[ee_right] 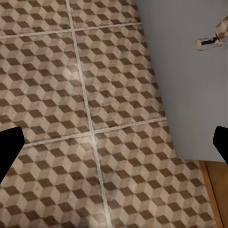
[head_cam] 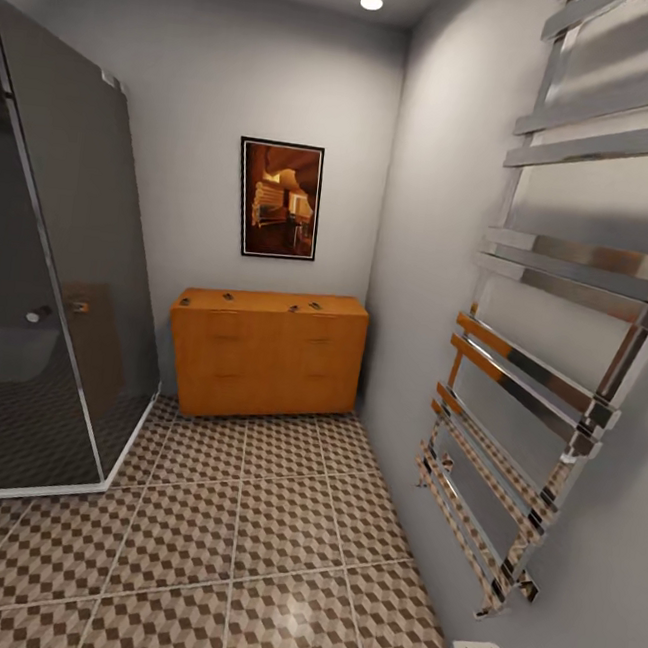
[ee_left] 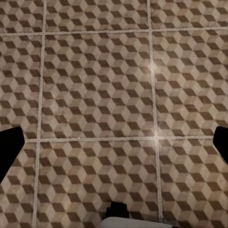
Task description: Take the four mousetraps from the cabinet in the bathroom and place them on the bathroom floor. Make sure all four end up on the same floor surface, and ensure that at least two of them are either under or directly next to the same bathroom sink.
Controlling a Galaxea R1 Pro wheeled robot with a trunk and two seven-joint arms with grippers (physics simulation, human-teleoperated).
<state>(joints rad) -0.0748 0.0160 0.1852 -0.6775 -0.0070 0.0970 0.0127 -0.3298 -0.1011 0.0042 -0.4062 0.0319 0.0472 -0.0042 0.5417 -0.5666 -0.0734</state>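
A: Going left to right, what is lying in front of the robot?

B: At the left a dark smoked-glass shower enclosure (head_cam: 48, 272) is standing on the bathroom floor of large square tiles printed with brown, beige and grey cubes (head_cam: 237, 556). In the middle, against the far wall, the low, wide orange-brown wooden cabinet (head_cam: 265, 358) is sitting under a framed amber picture (head_cam: 278, 199). On its top, tiny flat dark-brown mousetraps (head_cam: 228, 297) are lying, some toward its left end and some toward its right; I am not counting them with confidence at this size. At the right a chrome ladder towel rail (head_cam: 548, 390) is hanging on the grey wall.

A: And the arms?

B: Both are hanging low, pointing down at the tiles. The left end effector (ee_left: 114, 147) is showing dark fingertips at the picture's two edges, spread wide with nothing between them. The right end effector (ee_right: 114, 145) is likewise released and empty, just beside the grey wall.

A: So what is the coming move turning on?

B: The traps are lying well ahead and higher than both end effectors, so I judge the base is needing to drive forward. The cabinet's long axis is running across the view. Neither arm looks clearly nearer. The tiled path is looking free, though the rail is narrowing the right side.
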